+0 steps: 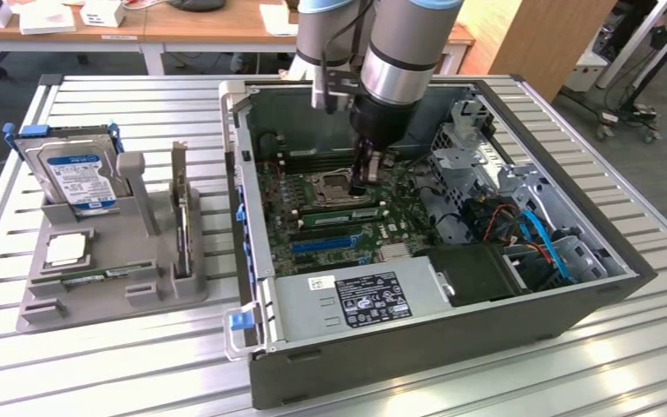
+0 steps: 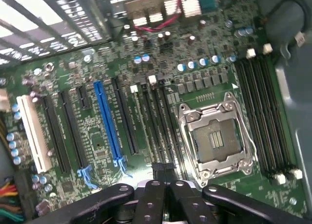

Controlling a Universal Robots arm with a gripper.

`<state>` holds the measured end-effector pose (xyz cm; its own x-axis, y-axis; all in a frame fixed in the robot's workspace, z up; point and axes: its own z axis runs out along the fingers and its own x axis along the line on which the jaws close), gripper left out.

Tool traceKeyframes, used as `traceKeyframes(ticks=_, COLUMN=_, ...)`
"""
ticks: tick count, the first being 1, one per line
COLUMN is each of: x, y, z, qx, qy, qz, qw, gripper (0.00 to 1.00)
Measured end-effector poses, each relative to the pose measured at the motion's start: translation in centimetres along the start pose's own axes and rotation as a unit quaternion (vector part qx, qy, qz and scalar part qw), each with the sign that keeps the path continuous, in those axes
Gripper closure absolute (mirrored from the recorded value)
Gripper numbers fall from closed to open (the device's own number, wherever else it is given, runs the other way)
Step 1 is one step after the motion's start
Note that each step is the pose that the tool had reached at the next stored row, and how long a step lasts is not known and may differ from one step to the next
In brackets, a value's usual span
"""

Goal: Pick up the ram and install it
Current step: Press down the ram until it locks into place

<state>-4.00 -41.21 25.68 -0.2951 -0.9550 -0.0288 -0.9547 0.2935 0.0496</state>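
We see the arm [image 1: 409, 39] as thick round tubes in silver-grey metal, with a lighter, almost white sheen along one side. A dark band rings the nearer tube where it meets a black cylindrical wrist section. A thin black cable [image 1: 331, 52] runs down beside the tubes, past a small grey bracket. Below the wrist we see the gripper [image 1: 364, 178], black and narrow, tapering to slim dark tips. In the wrist view we see the gripper [image 2: 163, 173] as matte black linkage bars that fan out from the centre, each with rounded ends and a bright round pivot pin, and slightly scuffed edges.
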Motion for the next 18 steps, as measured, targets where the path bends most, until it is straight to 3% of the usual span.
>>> traceKeyframes(ticks=4, x=0.0, y=0.0, z=0.04, qx=0.001, qy=-0.0017, qz=0.033, qw=0.9995, gripper=0.9)
traceKeyframes(ticks=10, x=0.04, y=0.13, z=0.08, qx=0.002, qy=-0.0035, qz=0.071, qw=0.9975, gripper=0.9)
traceKeyframes(ticks=18, x=0.07, y=0.23, z=0.13, qx=0.0035, qy=-0.0061, qz=0.122, qw=0.9925, gripper=0.9)
